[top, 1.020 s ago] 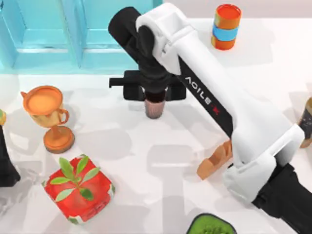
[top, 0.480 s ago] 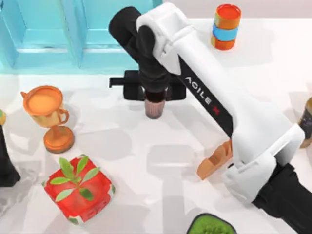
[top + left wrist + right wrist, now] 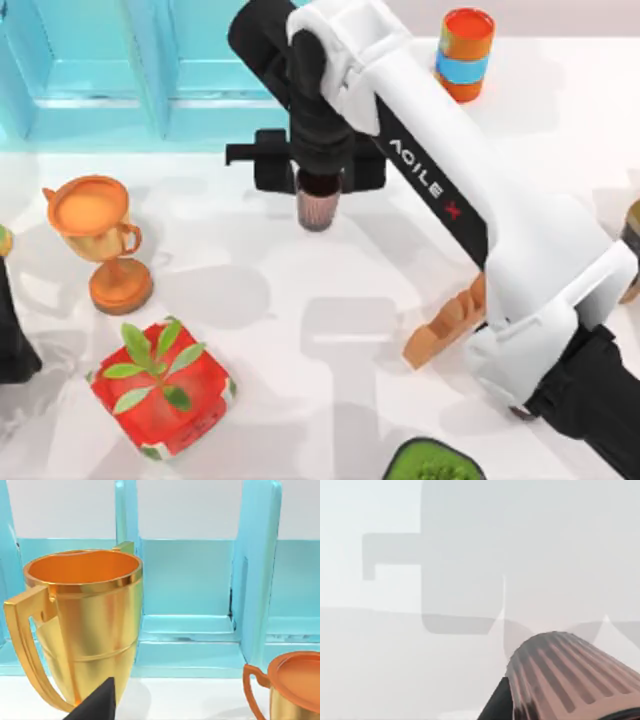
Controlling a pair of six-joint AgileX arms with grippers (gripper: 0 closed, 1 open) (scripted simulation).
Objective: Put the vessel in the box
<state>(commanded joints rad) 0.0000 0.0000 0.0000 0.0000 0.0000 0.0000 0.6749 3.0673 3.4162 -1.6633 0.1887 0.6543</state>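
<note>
The vessel, a small reddish-brown ribbed tumbler, hangs above the table in my right gripper, which is shut on its rim. It sits just in front of the near wall of the turquoise box at the back left. In the right wrist view the vessel's ribbed side is close up over the bare white table, with one dark finger beside it. My left arm is parked at the left edge. Its wrist view faces the box, with a dark fingertip low in the picture.
An orange two-handled goblet and a red cube with green leaves stand at the left. An orange cylinder with a blue band is at the back right. A gold goblet stands close in the left wrist view.
My right gripper has carried the vessel a little toward the box, and the vessel is slightly higher. The left arm has not moved.
</note>
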